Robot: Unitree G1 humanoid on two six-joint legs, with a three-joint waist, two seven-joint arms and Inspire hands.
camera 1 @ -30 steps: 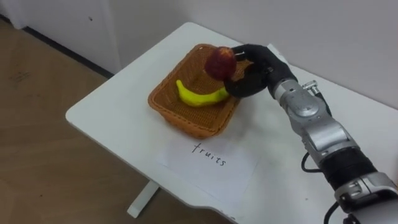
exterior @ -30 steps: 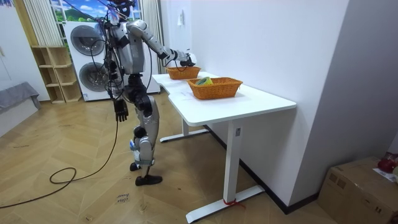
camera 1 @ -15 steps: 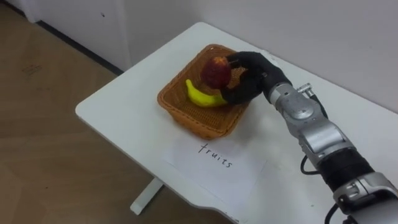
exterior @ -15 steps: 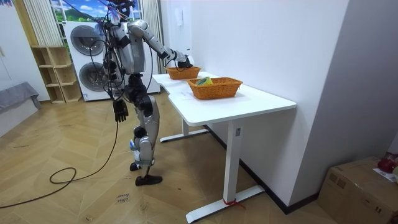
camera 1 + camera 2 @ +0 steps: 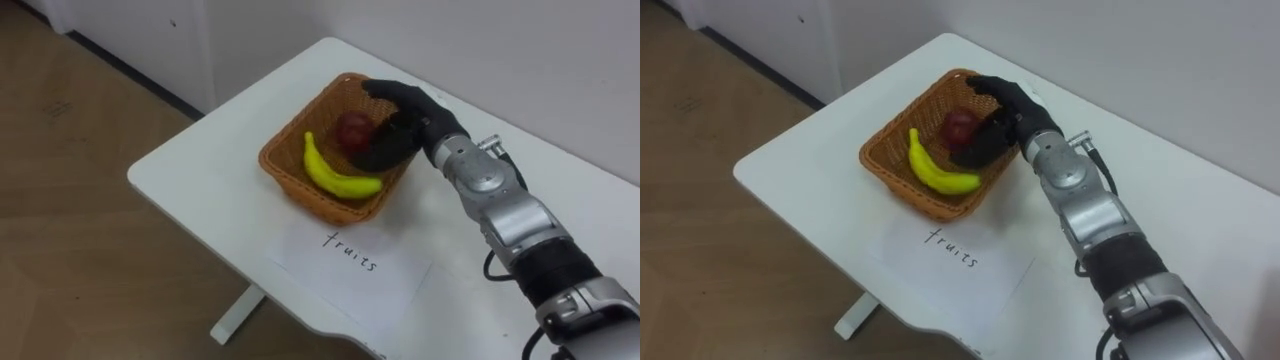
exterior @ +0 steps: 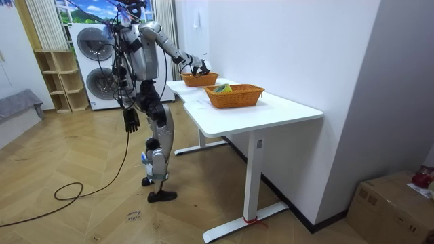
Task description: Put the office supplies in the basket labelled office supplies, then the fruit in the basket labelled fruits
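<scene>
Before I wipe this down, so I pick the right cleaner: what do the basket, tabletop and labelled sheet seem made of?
Basket: woven wicker or rattan, judging by its brown ribbed weave; matte. Tabletop: smooth white laminate or painted board with a slight sheen; the core cannot be told. Sheet: plain white paper, thin and flat, with handwritten ink.

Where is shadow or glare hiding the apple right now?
Left eye view: no glare on the table; the right hand partly covers the apple beside the banana in the basket. Room view: too far off to make out the apple.
</scene>
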